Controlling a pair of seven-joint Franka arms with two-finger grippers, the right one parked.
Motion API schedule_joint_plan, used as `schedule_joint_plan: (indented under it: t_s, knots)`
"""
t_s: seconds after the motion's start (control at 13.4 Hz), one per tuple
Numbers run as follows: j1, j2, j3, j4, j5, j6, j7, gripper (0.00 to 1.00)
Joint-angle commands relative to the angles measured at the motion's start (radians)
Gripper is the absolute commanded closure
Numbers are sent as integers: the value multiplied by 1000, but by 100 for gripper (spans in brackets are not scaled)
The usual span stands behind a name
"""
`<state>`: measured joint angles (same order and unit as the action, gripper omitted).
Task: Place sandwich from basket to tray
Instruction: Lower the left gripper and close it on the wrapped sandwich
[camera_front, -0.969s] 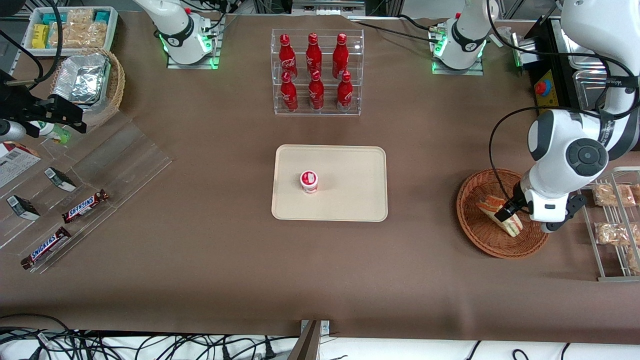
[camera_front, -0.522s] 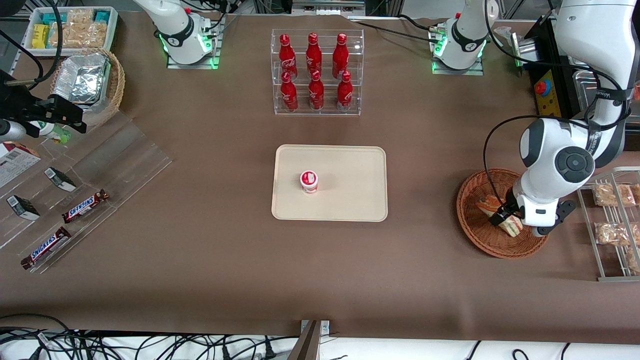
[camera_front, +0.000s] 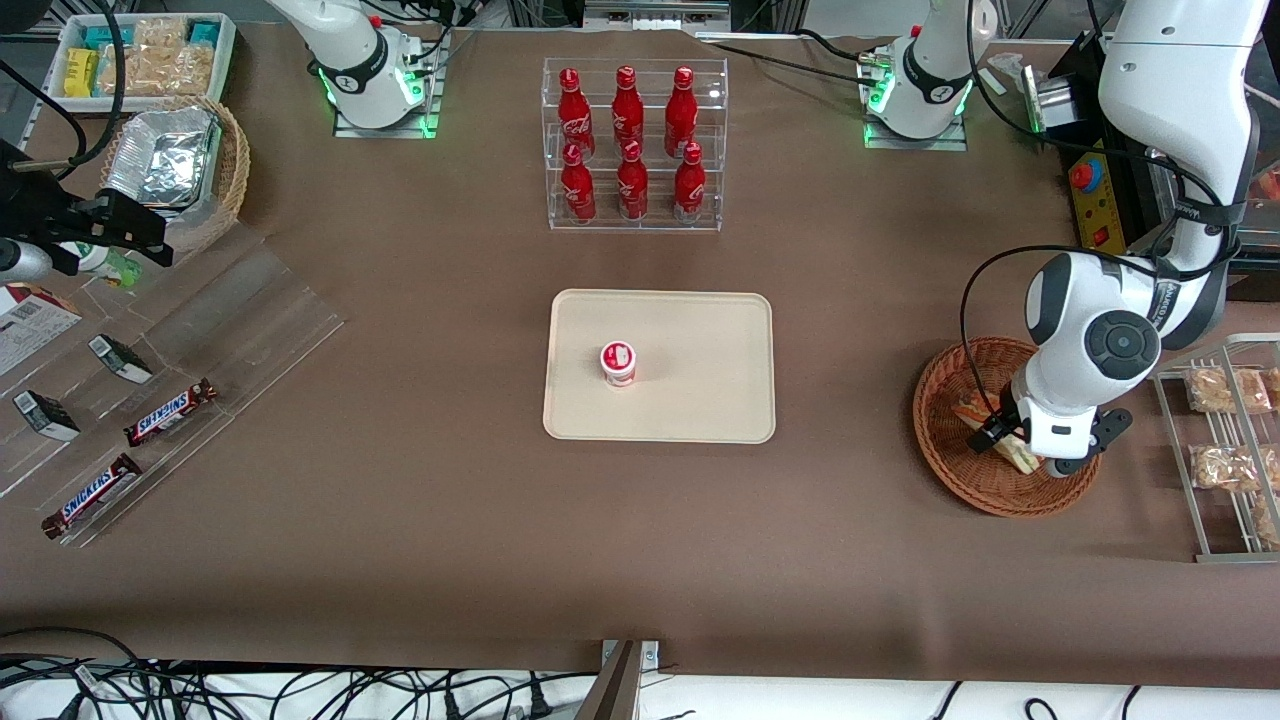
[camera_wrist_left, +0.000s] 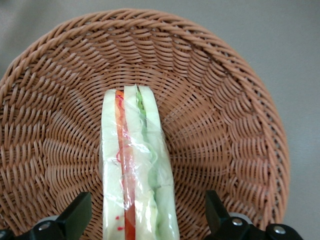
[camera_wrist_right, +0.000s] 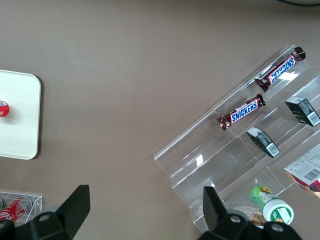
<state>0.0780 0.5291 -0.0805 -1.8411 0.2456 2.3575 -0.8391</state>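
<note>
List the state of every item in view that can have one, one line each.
sandwich: wrapped, lying in the basket, between the open fingers.
basket: holds only the sandwich.
tray: no sandwich on it, carries one small cup.
cup: upright, lidded.
gripper: open, low over the basket, straddling the sandwich.

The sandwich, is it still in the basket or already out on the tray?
In the basket. The sandwich rests on the wicker, with the open gripper straddling it. The tray holds only a small cup.

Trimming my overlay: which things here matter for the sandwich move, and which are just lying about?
Job:
sandwich
basket
tray
gripper, open astride the sandwich in the basket

Lying about:
cup on the tray
cola bottles
Snickers bars
bagged snacks
</note>
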Motion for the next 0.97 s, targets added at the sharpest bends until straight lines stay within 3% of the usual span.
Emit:
schedule_joint_plan:
  t_s: [0.0, 0.07, 0.15, 0.22, 0.89]
  knots:
    - [5, 6, -2, -1, 31, 2, 21, 0]
    - [5, 6, -4, -1, 31, -1, 29, 29]
    - [6, 6, -4, -1, 31, -6, 37, 89]
    - [6, 5, -4, 0, 31, -9, 47, 100]
    - [28, -127, -15, 90, -2, -216, 285, 100]
